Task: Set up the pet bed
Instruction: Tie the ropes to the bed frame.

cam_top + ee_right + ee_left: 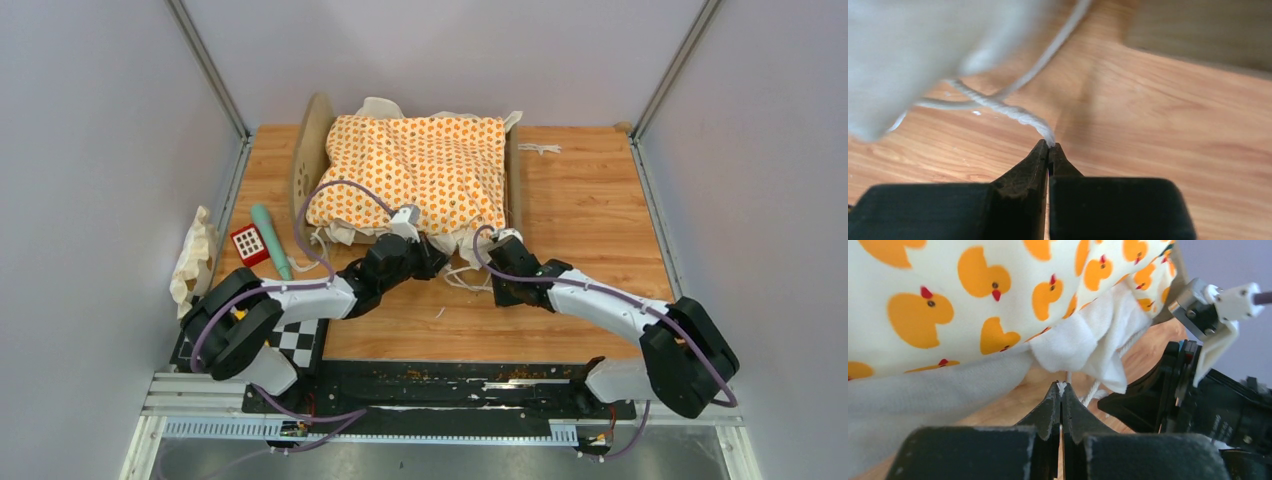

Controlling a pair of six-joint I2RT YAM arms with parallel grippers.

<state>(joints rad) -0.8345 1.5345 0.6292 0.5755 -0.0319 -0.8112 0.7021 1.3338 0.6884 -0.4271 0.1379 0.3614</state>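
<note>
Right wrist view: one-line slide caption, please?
Right fingers shut on the end of a white cord, over the wooden table.

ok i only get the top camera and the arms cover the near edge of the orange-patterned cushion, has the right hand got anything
Observer: Yes. Its wrist view shows the right hand shut on the end of a white twisted tie cord.
Operator: and the left one
Observer: The left hand is shut as well, with a thin white string pinched at its tips.
Operator: where does that string go
Observer: Up toward a white fabric corner that sticks out under the cream cushion printed with orange ducks.
</note>
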